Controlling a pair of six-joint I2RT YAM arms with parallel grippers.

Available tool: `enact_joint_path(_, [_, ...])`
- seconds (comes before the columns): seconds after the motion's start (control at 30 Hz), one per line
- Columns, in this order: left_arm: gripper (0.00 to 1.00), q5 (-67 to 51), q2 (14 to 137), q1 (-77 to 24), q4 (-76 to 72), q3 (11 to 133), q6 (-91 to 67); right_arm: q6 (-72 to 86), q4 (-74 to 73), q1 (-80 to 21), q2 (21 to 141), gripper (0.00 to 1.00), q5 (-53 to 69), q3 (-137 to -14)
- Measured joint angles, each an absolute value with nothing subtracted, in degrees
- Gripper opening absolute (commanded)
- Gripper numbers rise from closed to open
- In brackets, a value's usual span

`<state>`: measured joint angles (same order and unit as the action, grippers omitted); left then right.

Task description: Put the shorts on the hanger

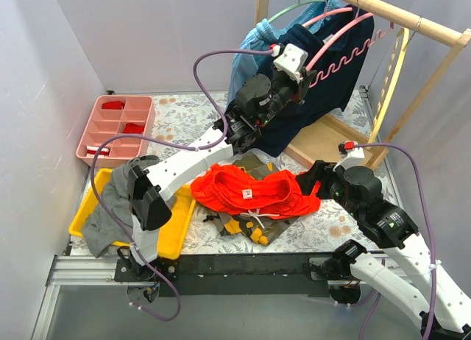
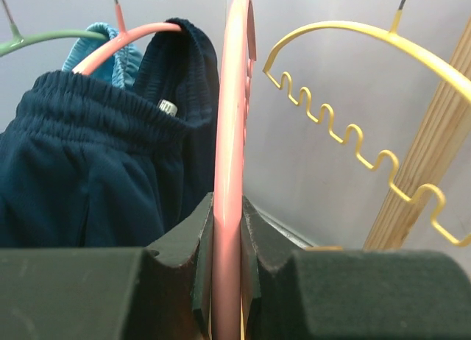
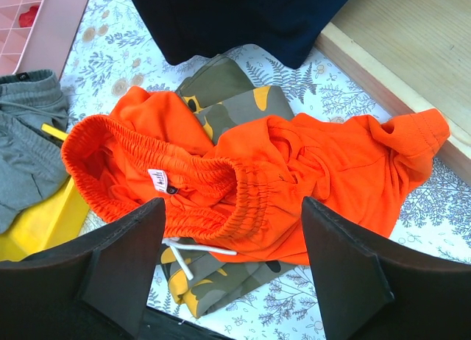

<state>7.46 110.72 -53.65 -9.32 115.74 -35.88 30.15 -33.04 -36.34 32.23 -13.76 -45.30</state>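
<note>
The orange-red shorts [image 1: 254,191] lie crumpled on the table on top of a camouflage garment; in the right wrist view the shorts [image 3: 294,163] show their elastic waistband and white drawstring. My right gripper [image 1: 313,179] is open and empty well above the table by the shorts' right end, its jaws [image 3: 232,237] spread wide. My left gripper [image 1: 303,81] is raised to the rack and shut on the pink hanger [image 1: 335,37]. In the left wrist view the hanger [image 2: 229,97] runs edge-on up between the closed jaws [image 2: 228,266].
Navy shorts [image 1: 324,97] hang on another pink hanger beside a green hanger [image 1: 283,10] and a yellow wavy hanger [image 1: 394,75] on the wooden rack [image 1: 401,16]. The camouflage garment [image 1: 250,226] lies under the shorts. A yellow tray [image 1: 176,229] holds a grey garment [image 1: 110,207]. A pink compartment tray [image 1: 110,126] sits back left.
</note>
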Motion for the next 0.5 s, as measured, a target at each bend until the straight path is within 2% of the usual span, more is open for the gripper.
enact_joint_path(0.23, [0.0, 7.05, 105.8, -53.12, -10.74, 109.06, -35.99, 29.78, -33.01, -36.34, 32.23, 0.82, -13.78, -45.3])
enact_joint_path(0.5, [0.0, 6.11, 102.72, -52.21, -11.27, 107.2, -36.6, 29.61, -32.95, -36.34, 32.25, 0.82, -13.8, -45.28])
